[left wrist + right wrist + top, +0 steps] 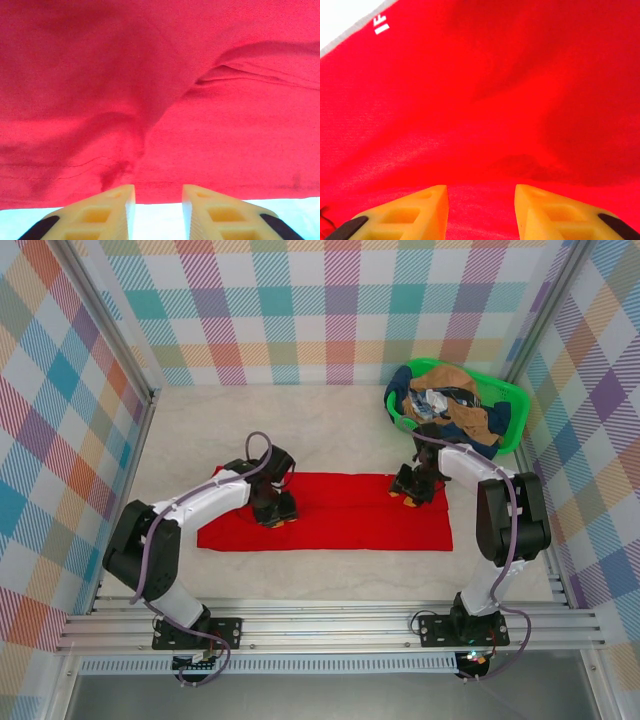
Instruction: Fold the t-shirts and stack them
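Our left claw [158,190] stands released at an edge of the red t-shirt [335,525], our right claw [481,189] parted above its cloth. It lies folded on the desk [330,430]; we fear uneven pinches could drag one layer, skewing the fold.

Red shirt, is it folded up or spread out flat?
Partly folded: the red shirt lies as a long strip on the table, with a layered edge running along its middle.
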You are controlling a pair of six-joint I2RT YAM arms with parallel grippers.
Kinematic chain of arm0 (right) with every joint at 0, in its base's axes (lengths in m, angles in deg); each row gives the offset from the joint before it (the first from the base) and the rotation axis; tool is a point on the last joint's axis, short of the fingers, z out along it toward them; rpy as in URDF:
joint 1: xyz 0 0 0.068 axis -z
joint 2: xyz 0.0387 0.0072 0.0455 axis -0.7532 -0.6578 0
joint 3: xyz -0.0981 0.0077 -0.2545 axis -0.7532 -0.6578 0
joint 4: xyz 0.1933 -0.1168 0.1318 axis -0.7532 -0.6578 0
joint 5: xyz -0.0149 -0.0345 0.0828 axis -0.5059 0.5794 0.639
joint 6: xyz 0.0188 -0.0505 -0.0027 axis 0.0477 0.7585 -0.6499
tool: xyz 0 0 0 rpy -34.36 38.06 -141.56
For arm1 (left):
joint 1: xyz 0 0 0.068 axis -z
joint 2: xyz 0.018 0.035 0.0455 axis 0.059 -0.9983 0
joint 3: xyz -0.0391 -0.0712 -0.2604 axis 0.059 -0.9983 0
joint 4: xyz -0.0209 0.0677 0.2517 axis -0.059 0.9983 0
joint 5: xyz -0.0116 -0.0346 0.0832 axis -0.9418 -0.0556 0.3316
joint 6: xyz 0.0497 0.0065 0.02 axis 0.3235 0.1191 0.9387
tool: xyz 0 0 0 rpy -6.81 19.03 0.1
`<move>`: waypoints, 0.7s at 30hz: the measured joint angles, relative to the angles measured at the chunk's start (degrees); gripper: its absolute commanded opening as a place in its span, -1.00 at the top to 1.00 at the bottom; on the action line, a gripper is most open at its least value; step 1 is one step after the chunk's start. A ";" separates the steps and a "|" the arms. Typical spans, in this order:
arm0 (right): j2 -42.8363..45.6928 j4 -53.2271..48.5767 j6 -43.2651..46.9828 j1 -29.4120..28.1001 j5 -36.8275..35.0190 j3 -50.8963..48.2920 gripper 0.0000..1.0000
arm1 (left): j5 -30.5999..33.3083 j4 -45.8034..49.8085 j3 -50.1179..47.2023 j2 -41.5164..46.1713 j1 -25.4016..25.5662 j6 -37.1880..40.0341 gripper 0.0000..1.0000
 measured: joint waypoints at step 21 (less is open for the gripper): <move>0.63 0.52 -0.24 0.00 0.39 -0.02 0.20 | -3.06 -2.34 -2.56 -5.53 2.05 9.79 0.74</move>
